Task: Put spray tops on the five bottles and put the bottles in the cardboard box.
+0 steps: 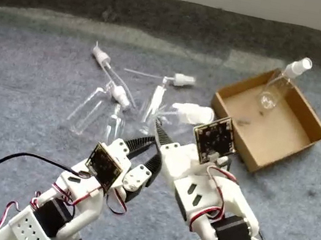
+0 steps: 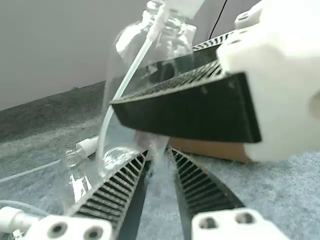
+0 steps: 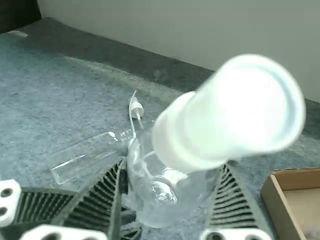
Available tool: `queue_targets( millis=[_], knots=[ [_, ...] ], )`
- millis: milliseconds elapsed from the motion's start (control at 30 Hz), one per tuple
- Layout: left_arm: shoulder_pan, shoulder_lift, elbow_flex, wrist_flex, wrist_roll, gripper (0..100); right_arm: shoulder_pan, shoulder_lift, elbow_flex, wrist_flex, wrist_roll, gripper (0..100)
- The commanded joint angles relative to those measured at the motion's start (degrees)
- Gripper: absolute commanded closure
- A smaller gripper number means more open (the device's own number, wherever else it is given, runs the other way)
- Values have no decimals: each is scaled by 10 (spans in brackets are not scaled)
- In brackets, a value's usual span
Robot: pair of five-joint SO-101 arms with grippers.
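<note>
My right gripper (image 1: 176,130) is shut on a clear bottle (image 1: 175,116) that carries a white spray top (image 1: 196,112), held above the carpet left of the cardboard box (image 1: 303,114). From the right wrist, that bottle (image 3: 160,197) sits between the black fingers (image 3: 100,200), its cap (image 3: 230,115) pointing at the camera. My left gripper (image 1: 146,150) is open just below and beside the bottle's base. In the left wrist view its fingers (image 2: 120,195) stand slightly apart under the held bottle (image 2: 135,55). A capped bottle (image 1: 276,90) leans on the box's far corner.
Loose clear bottles (image 1: 87,110) (image 1: 113,125) (image 1: 153,103) lie on the grey carpet left of the grippers. Spray tops with tubes (image 1: 103,57) (image 1: 180,80) (image 1: 120,95) lie among them. A dark strip runs along the carpet's far edge.
</note>
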Motion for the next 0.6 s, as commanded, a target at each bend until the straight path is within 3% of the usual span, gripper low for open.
queue_targets(
  millis=[0, 333, 567],
  knots=[
    [0, -7, 7, 51, 2, 995, 84, 4, -36, 2, 11, 914],
    [-2, -7, 12, 62, 2, 995, 297, 13, -34, -51, 91, 914],
    [-3, -7, 12, 102, 1, 995, 400, 167, -36, -147, 101, 914]
  ],
)
